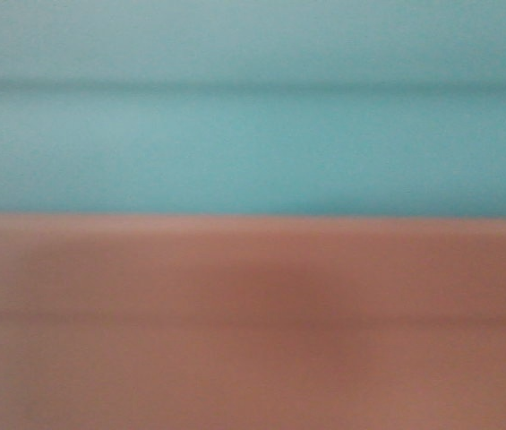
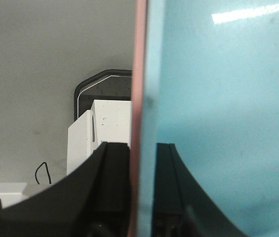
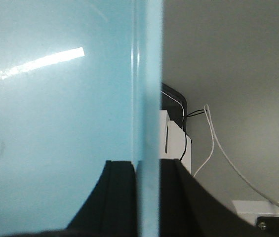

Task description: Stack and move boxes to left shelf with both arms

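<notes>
Exterior front-facing view is a close blur filled by the blue box (image 1: 253,107) sitting directly above the pink box (image 1: 253,322). In the left wrist view the left gripper (image 2: 141,197) is clamped across the pink box's wall and the blue wall nested against it. In the right wrist view the right gripper (image 3: 146,197) pinches the blue box's wall, with a white cable (image 3: 213,143) behind.
</notes>
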